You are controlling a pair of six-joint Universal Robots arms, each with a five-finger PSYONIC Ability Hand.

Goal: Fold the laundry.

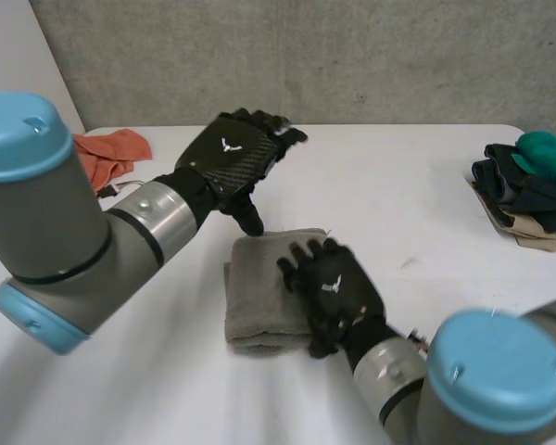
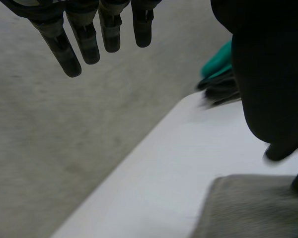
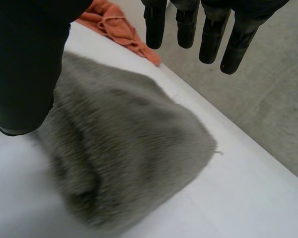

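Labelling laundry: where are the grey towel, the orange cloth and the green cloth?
grey towel (image 1: 255, 297), head view, bare left part.
orange cloth (image 1: 111, 153), head view, middle.
green cloth (image 1: 551, 153), head view, middle.

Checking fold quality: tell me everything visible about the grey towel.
The grey towel looks thick and fuzzy, folded into a rectangle with layered edges facing the robot. It lies flat on the table. The right robot hand hovers above its right side, fingers straight; the left robot hand hangs open by its far edge.

white table (image 1: 426, 213), rough grey wall (image 1: 352, 56) behind its far edge, soft even light
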